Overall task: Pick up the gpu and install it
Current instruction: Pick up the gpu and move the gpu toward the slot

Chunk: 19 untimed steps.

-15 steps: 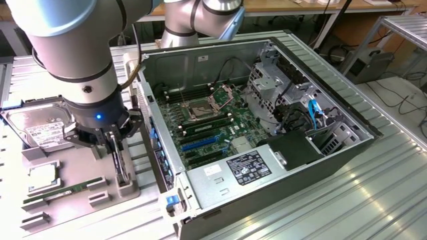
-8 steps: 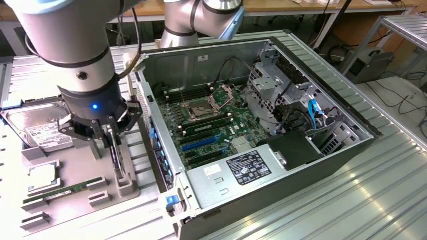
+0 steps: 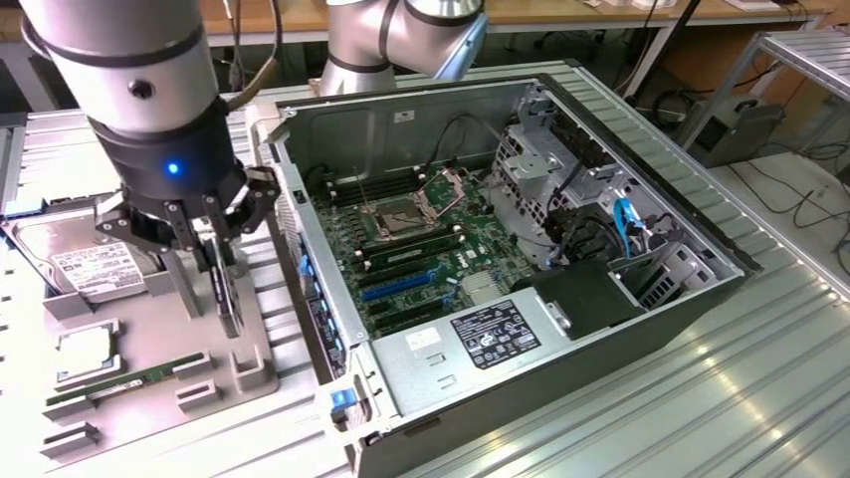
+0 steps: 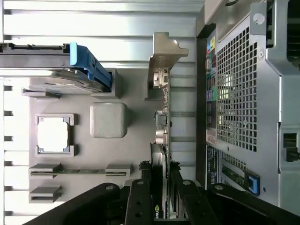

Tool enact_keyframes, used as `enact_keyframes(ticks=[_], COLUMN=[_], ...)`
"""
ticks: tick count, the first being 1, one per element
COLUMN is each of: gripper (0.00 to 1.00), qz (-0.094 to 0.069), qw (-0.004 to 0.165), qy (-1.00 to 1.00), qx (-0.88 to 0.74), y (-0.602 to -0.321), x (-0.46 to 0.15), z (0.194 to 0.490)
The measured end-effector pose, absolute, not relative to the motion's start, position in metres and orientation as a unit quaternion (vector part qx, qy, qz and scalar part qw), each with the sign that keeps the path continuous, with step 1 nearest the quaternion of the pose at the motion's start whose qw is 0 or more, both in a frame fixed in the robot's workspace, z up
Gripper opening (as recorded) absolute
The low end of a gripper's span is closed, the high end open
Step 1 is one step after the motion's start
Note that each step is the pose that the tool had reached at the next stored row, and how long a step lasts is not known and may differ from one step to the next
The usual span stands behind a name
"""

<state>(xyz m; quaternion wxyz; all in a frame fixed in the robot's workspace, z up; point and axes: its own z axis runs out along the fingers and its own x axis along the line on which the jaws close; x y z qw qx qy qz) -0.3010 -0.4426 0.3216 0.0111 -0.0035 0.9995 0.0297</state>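
My black multi-fingered gripper (image 3: 215,297) is clamped on the gpu (image 3: 229,311), a small flat green circuit card with a black fan face and a long silver metal end bracket (image 4: 165,51). The card stands on edge over the grey moulded parts tray (image 3: 153,334) at the exterior view's left, just beside the open black computer case (image 3: 385,124). In the wrist view the fingers (image 4: 140,197) press on both flat faces of the card at the end away from the bracket, and the jaws stand mostly closed with the card between them. I cannot tell whether its lower edge sits in the tray's slot or hangs just clear of it. I judge the card light and stiff, so weight is no worry; the trouble is that it is thin, brittle and easy to twist. The fan side is plastic and likely smooth, so it could slip or rotate under a loose pinch, while a hard squeeze risks the fan and the small parts on the board. A hold across the two faces near the middle of the long edge seems best, leaving the gold contact edge and the bracket free. The silver boxy hard drive with a white label (image 3: 87,264) and the long narrow green memory stick (image 3: 126,380) lie in the same tray, apart from my grip.
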Motion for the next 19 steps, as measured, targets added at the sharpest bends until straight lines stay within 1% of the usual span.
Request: enact_keyframes(ticks=[6,11,19], gripper=[0.26,0.26,0.26], qz=[0.03,0.03,0.03], qw=[0.011,0.01,0.003], qy=[0.999,1.0,1.0], qx=[-0.003,-0.003,-0.003], y=[-0.447,-0.451,-0.461], x=[-0.3,-0.296,-0.272], z=[0.36,0.385,0.424])
